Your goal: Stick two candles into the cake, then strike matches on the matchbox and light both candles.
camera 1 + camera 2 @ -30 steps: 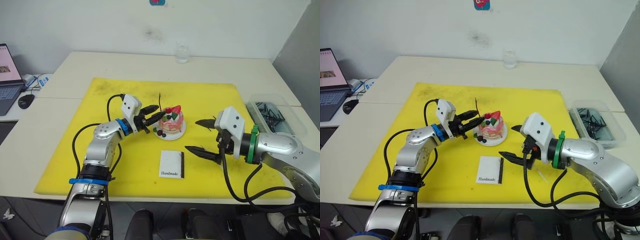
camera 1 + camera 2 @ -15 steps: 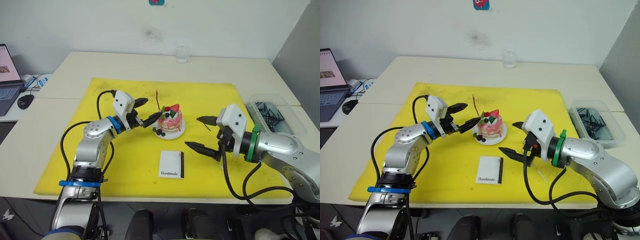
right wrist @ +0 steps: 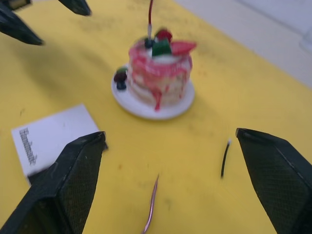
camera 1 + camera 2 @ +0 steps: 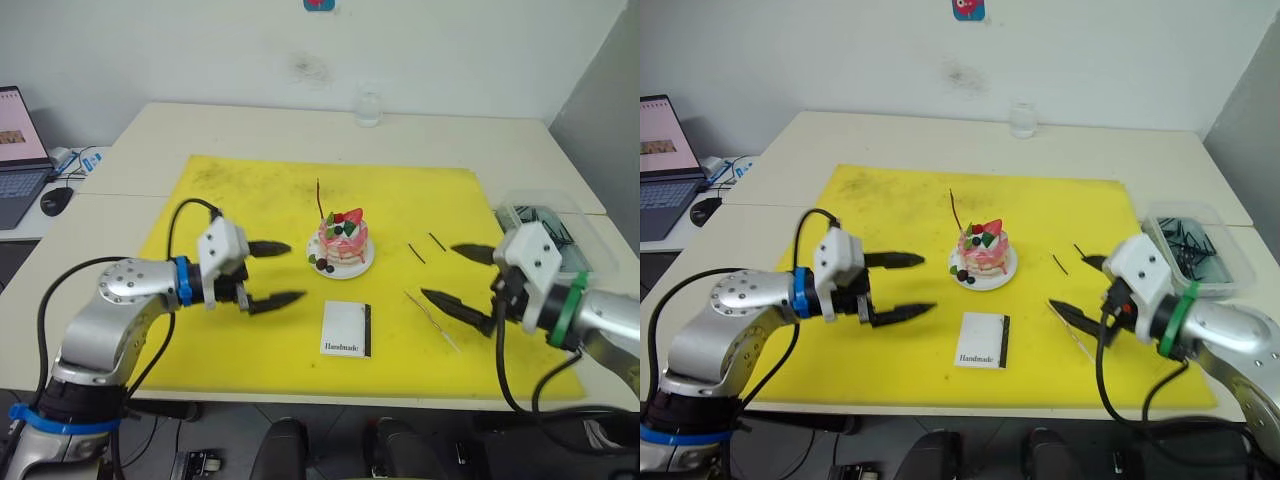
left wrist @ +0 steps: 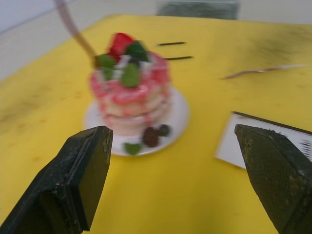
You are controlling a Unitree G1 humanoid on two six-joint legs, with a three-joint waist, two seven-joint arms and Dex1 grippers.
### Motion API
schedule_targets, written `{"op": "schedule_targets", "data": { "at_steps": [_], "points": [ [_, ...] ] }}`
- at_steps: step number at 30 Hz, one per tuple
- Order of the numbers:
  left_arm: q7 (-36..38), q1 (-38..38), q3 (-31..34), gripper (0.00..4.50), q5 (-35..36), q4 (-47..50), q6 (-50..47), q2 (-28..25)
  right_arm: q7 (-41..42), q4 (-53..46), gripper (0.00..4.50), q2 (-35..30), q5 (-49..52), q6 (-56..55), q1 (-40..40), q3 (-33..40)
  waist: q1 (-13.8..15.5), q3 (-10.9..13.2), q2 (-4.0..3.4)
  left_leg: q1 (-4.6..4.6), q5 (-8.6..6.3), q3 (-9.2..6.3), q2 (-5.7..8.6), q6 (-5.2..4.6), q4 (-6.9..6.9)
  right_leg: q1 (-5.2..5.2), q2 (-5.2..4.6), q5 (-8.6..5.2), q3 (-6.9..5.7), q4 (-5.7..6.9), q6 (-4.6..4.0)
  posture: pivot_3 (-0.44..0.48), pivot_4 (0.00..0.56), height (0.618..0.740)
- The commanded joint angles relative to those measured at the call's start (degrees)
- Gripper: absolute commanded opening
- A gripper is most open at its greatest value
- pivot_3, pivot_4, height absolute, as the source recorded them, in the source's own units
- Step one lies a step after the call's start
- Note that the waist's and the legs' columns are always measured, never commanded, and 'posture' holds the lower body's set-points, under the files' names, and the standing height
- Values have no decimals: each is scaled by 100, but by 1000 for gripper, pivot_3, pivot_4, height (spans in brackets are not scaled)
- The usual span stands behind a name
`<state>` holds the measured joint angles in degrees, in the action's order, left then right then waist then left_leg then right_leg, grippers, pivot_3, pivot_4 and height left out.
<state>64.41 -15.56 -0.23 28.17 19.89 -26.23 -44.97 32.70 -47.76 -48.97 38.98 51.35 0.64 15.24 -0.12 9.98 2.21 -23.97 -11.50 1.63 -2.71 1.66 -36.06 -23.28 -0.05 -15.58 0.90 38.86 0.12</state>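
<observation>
The yellow mat (image 4: 240,345) covers the pale table (image 4: 250,125), and everything else is best placed from the cake (image 4: 342,238) near the mat's middle; a clear bin (image 4: 1225,262) of dark sticks sits well off to the cake's right, past the mat's edge, and a small glass (image 4: 366,106) stands far behind the cake on the bare table; the left gripper (image 4: 272,272) hangs to the cake's left, apart from it, fingers spread wide and holding nothing; the right gripper (image 4: 462,279) hangs to the cake's right, further off, likewise wide apart and empty; the matchbox (image 4: 346,328) lies flat just in front of the cake, printed face up, its black strip on the side away from the left arm; the cake sits on its white plate (image 4: 363,263) with one candle (image 4: 320,200) standing in its top on the left side, leaning slightly; the second candle (image 4: 431,320) lies flat on the mat to the cake's front right, close under the right gripper; two matches (image 4: 427,246) lie on the mat to the cake's right, near each other; so one candle seems planted and the second is the step in hand; the next move likely calls for the right gripper to drop onto the lying candle, pinch the thin stick cleanly off the mat, and carry it upright to the cake's free side.
</observation>
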Motion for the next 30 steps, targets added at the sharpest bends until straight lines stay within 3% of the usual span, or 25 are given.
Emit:
{"op": "schedule_targets", "data": {
  "at_steps": [1, 9, 23, 26, 30],
  "points": [
    [171, 64, -164, 4463, 265, 627, -124, -72, -45, -453, 4500, -23, 31, -11, -425, 367, -2, 0, 0, 3, 0, 0, 0, 0, 0, 0, 0, 0, 0, 4, 0, 0, 150, 740],
    [411, 57, -799, 4463, 273, 1028, -79, 71, -636, -468, 4500, 481, -1110, -603, -1846, -282, -20, -1, -1, 16, 0, -5, -1, 0, -2, 6, 5, -2, 0, 9, -5, 0, 150, 740],
    [348, -25, -975, 4463, 91, 983, 105, 196, -961, 274, 4500, 1191, -2124, -1211, -2002, -1133, -21, -1, -1, 13, 0, -6, 1, 0, -1, 5, 6, -8, 0, 5, -15, 0, 150, 740],
    [313, -88, -992, 4500, 116, 993, 45, 232, -1007, 281, 3906, 1315, -2122, -1082, -1968, -1184, -21, -1, -1, 13, 0, -7, 1, 0, -1, 5, 6, -8, -1, 4, -15, 0, 150, 740],
    [301, -136, -988, 4500, 106, 978, 14, 245, -978, 233, 2532, 1370, -2134, -934, -1969, -1233, -21, -1, -1, 14, 0, -8, 0, 0, -2, 6, 6, -9, -1, 6, -15, 0, 150, 740]
  ]
}}
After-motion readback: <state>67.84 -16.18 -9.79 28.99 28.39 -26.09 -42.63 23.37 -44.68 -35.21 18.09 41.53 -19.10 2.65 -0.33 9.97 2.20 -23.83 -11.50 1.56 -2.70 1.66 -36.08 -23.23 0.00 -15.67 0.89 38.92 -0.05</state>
